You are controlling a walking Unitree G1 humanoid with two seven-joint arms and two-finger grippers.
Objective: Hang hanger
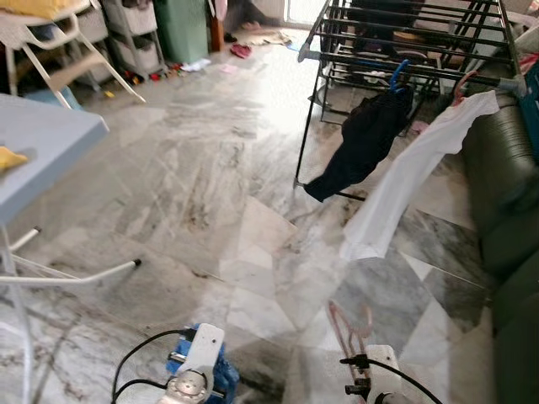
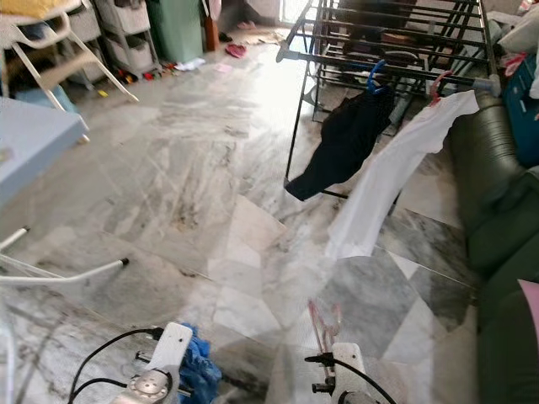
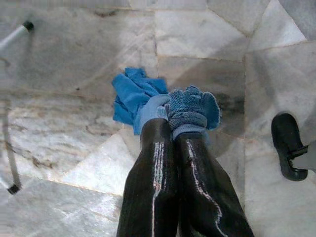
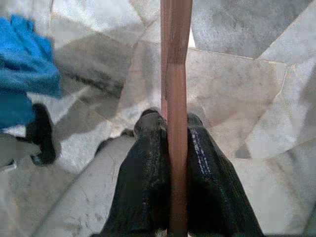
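Your right tool [image 4: 168, 148] pinches the pink hanger [image 4: 175, 74]; your left tool [image 3: 170, 136] holds a blue cloth [image 3: 136, 94]. The drying rack [image 1: 404, 34] stands well ahead across the floor, so approach and hanging remain.

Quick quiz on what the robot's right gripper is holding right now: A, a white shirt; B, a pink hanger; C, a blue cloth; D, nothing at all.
B: the right gripper has its black fingers clamped on the pink hanger, while the blue cloth is in the left gripper.
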